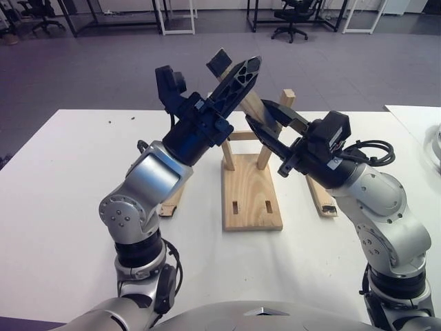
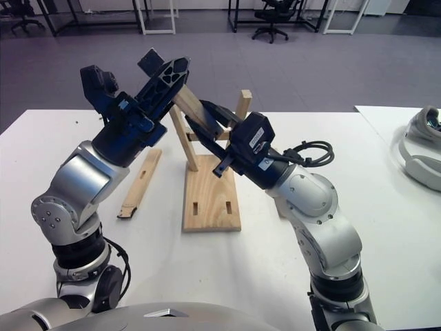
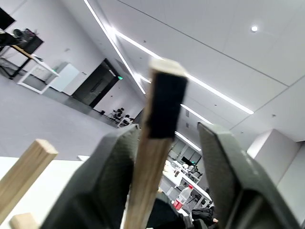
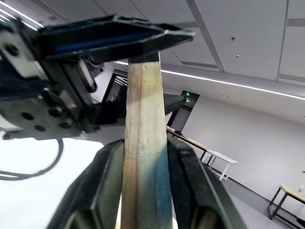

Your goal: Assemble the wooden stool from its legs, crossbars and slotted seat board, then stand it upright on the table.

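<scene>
The slotted seat board (image 1: 251,203) lies flat mid-table. Two legs (image 1: 284,102) stand in its far end, joined by a crossbar (image 1: 242,136). Above them a further wooden leg (image 1: 253,103) with a dark upper end slants through the air. My left gripper (image 1: 241,76) is shut on its upper part, and the leg (image 3: 152,157) shows between that gripper's fingers. My right gripper (image 1: 265,123) is shut on the same leg (image 4: 143,143) lower down, its fingers hugging both sides.
One loose wooden piece (image 2: 141,181) lies on the table left of the board, another (image 1: 322,196) to its right, partly under my right arm. A white headset-like object (image 2: 422,145) rests on the neighbouring table at far right. Bare tabletop lies in front of the board.
</scene>
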Robot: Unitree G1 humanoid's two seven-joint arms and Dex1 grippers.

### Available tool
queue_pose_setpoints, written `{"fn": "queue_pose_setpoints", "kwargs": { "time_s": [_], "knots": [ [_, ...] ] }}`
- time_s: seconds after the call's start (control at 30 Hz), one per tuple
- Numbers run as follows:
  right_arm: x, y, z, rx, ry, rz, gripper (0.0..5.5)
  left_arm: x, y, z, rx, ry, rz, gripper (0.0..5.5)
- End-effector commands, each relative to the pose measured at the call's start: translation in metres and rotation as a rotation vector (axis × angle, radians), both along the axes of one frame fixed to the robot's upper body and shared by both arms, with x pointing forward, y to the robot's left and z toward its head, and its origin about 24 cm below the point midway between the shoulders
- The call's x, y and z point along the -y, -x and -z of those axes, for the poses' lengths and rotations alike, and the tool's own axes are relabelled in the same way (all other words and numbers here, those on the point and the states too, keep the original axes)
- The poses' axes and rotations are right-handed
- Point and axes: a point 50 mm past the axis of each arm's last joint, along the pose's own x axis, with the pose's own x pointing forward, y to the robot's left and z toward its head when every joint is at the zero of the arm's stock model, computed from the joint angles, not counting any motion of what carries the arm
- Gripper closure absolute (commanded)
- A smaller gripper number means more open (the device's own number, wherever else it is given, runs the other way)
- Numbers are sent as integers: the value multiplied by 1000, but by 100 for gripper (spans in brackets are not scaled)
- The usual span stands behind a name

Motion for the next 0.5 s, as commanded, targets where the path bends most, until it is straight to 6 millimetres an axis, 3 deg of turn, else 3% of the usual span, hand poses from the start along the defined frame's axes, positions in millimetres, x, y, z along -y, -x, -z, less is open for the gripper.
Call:
{"fn": "queue_pose_setpoints", "kwargs": {
  "time_s": [0.03,0.13,0.3,0.33,0.43,0.5],
  "knots": [
    [-3,0,-1,24,44,13,418,-3,-6,5,-30,-23,-54,399],
    [-5,0,0,28,50,10,418,-1,-7,9,-33,-21,-65,458],
    [-7,-1,0,29,52,9,418,-4,-4,23,-46,-32,-115,509],
    [-7,-1,1,26,50,10,381,-8,-4,26,-48,-44,-141,509],
    [-3,-1,9,-25,57,27,316,-48,-15,38,-58,-159,-332,509],
    [13,-3,24,-104,38,109,288,-91,-22,66,-89,-386,-536,509]
  ]
}}
